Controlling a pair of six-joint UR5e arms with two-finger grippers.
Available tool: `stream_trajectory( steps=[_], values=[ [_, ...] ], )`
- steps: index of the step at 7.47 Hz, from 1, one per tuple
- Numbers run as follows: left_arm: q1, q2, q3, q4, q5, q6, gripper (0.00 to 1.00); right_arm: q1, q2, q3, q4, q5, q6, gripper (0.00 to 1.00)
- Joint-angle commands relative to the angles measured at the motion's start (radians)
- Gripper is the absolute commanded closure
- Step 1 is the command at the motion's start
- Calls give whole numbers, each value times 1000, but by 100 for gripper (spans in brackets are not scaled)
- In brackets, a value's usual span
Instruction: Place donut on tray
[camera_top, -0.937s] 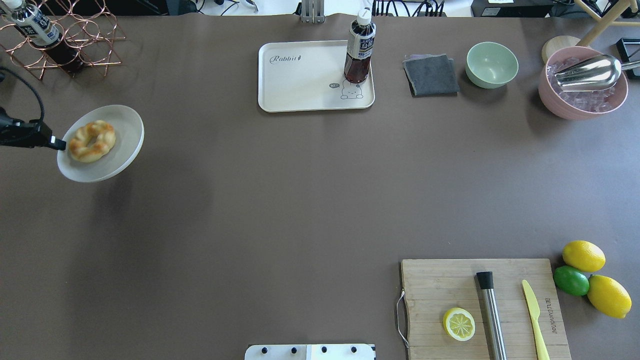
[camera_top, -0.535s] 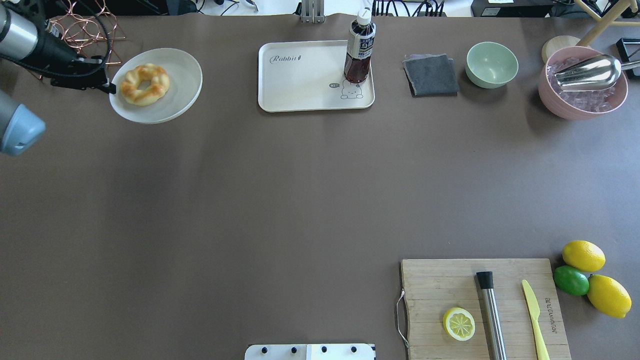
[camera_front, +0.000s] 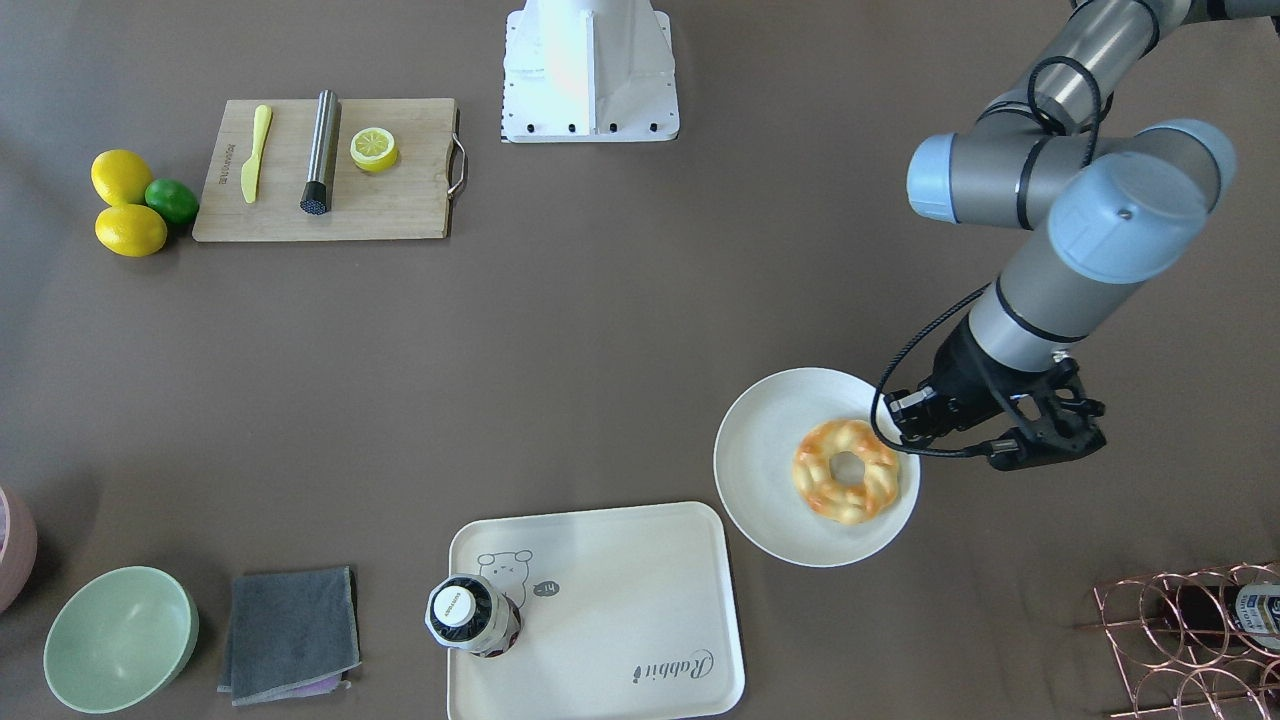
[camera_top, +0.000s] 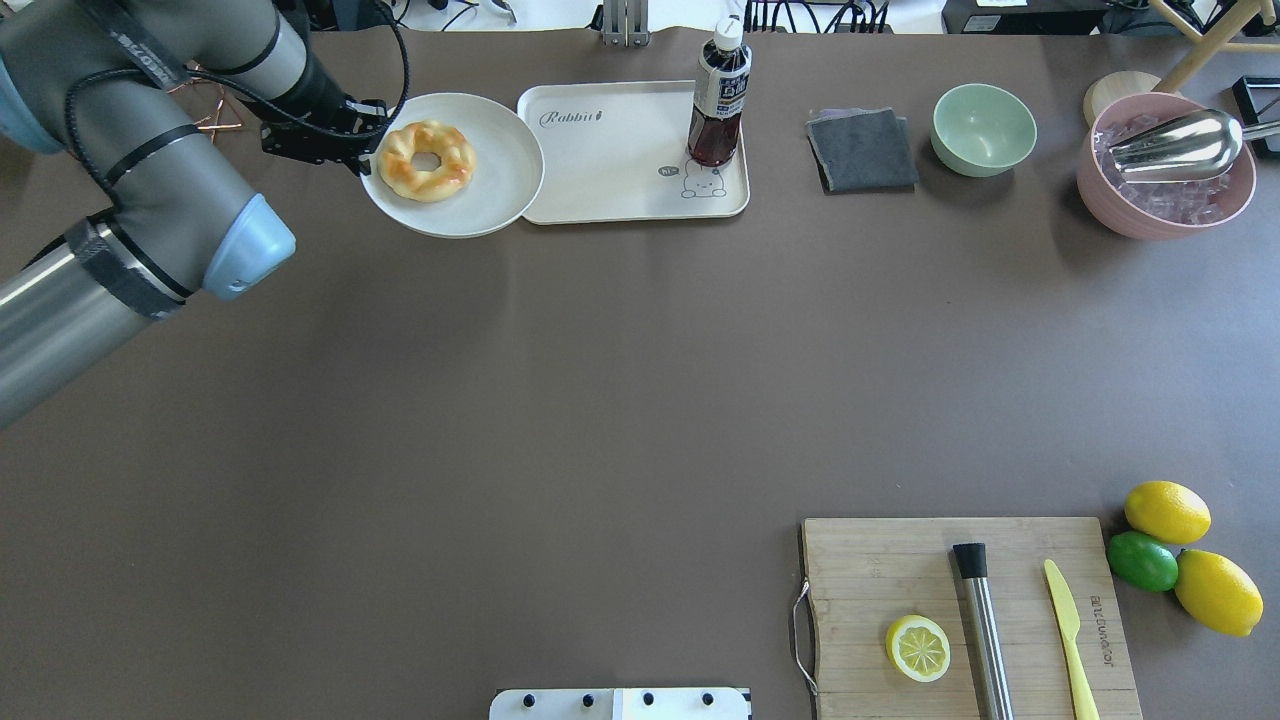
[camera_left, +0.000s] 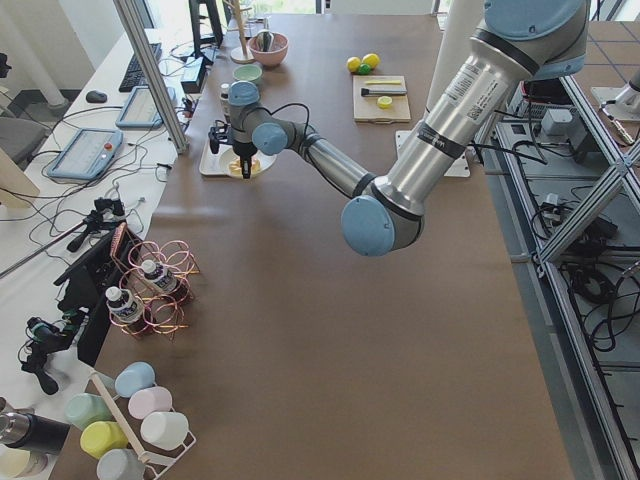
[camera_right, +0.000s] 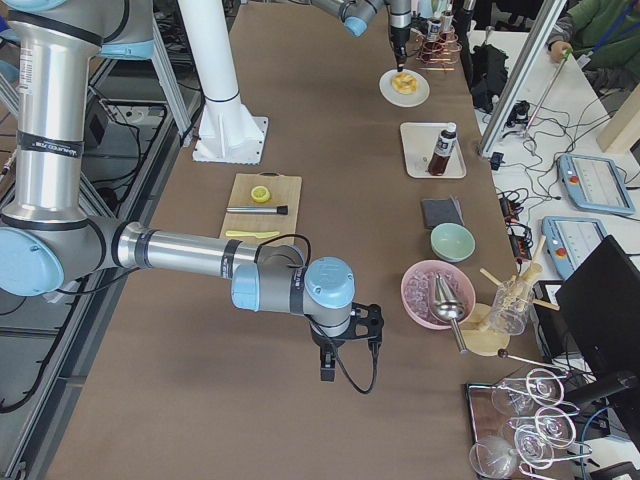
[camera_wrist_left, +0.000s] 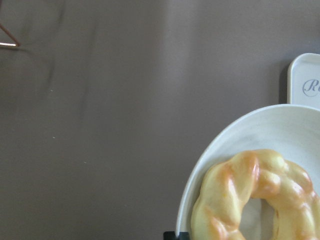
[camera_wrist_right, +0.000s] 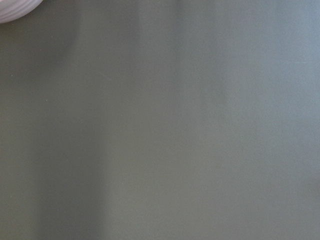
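**Donut lies on the held plate, beside the tray**

At the table's (camera_top: 640, 400) right end the right gripper (camera_right: 335, 365) hangs above the surface; whether it is released or clenched, I cannot tell. Farther, in the overhead view, the left gripper (camera_top: 368, 158) is clenched on the white plate (camera_top: 500, 185) at its 9 o'clock rim. The donut (camera_top: 426, 160) lies on this plate. The tray (camera_top: 620, 170) is at the plate's 3 o'clock, and the plate's rim overlaps its edge. A bottle (camera_top: 718, 95) stands on the tray.

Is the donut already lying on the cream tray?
No, the donut sits on the round white plate, not on the tray.
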Motion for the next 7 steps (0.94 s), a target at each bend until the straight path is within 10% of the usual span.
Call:
stream_trajectory(
  steps=[1,7],
  values=[
    [65,-136,145,-23,72,-93,100,0,0,-4,0,0,-2,1],
    [98,-362,596,-329,161,-154,100,0,-3,-6,0,0,-2,1]
  ],
)
